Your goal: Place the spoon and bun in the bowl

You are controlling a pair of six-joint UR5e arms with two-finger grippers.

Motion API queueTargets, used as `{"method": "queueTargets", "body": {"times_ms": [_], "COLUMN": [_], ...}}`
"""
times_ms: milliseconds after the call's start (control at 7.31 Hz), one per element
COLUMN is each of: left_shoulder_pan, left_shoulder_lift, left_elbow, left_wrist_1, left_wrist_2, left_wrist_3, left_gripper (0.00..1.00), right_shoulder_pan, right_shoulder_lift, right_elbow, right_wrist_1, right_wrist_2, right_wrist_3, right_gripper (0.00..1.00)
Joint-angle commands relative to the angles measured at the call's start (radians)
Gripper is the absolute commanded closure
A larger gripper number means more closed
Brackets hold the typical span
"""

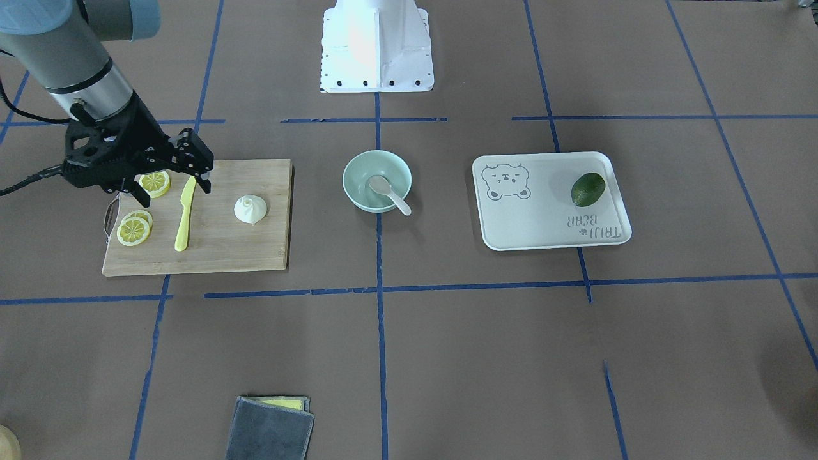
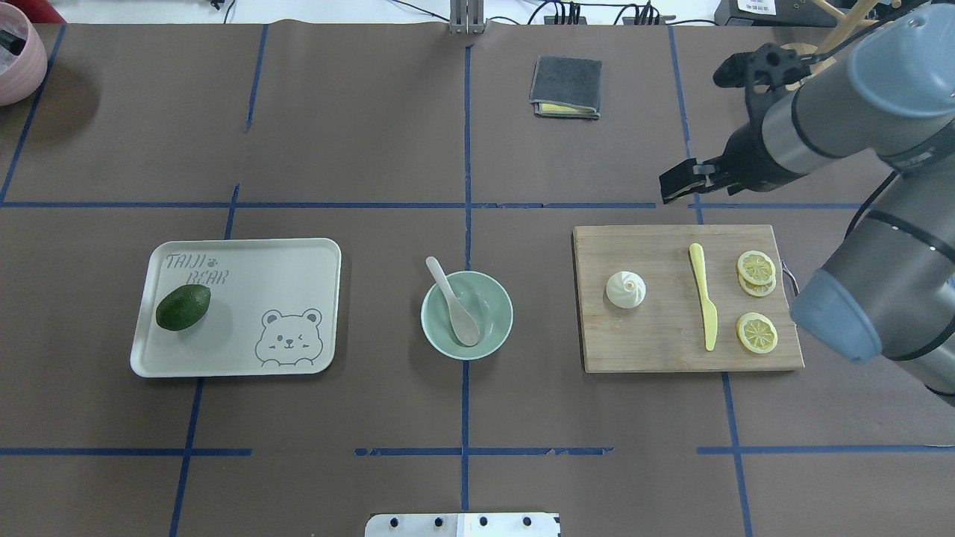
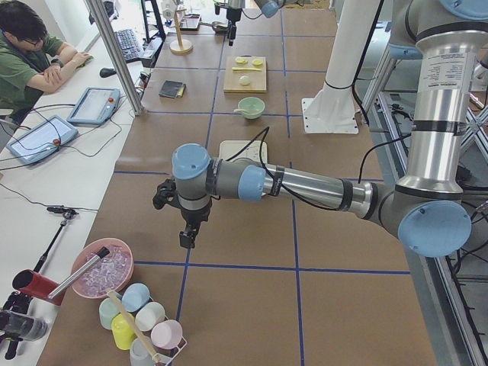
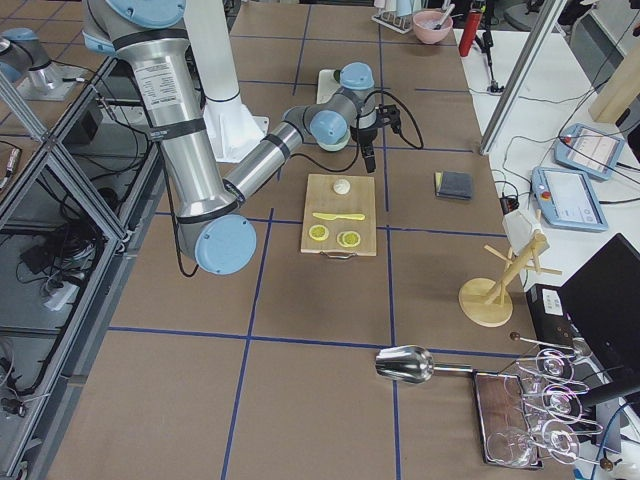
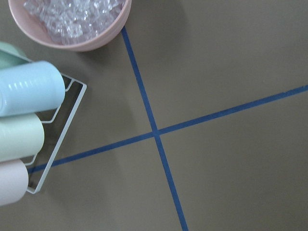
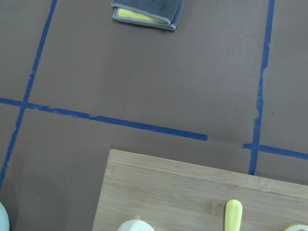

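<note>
The bun (image 2: 625,289) looks light and soft, easy to dent, so a gentle hold across its round sides seems best. It lies on the board (image 2: 656,339), at 3 o'clock from the bowl (image 2: 498,317) that holds the spoon (image 2: 455,302). The right gripper (image 1: 174,190), its fingers wide and empty, hovers well apart from the bun, at about 1 o'clock in the overhead view. For the left gripper (image 3: 187,238), the fingers are wide open.

"Where is the spoon (image 1: 388,193)?"
"In the green bowl (image 1: 358,172), with its handle poking over the rim."
"And the bun (image 1: 250,209)?"
"On the wooden board (image 1: 255,249), near the yellow knife (image 1: 185,217) and the lemon slices (image 1: 134,230)."
"What about the right hand (image 1: 174,191)?"
"It hangs over the lemon end of the board, fingers (image 1: 201,160) apart, holding nothing."
</note>
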Motion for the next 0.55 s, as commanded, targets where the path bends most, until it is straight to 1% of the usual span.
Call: {"method": "queueTargets", "body": {"times_ms": [0,137,410], "left_shoulder_pan": [-0.005,-0.005,-0.004], "left_shoulder_lift": [0.021,0.019,0.018], "left_elbow": [0.009,0.009,0.009], "left_wrist_1": [-0.003,-0.003,-0.006], "left_wrist_2": [-0.015,-0.017,-0.017], "left_wrist_3": [0.002,0.002,0.002], "left_gripper": [0.00,0.00,0.00], "right_shoulder_pan": [-0.134,-0.197,-0.245], "right_shoulder_lift": [-0.006,-0.010,-0.001], "right_elbow": [-0.007,-0.015,-0.076], "right_wrist_1": [0.008,0.010,0.011], "right_wrist_2": [-0.108,-0.215,-0.240], "right_wrist_3": [0.015,0.034,0.045], "right_gripper": [0.00,0.00,0.00]}}
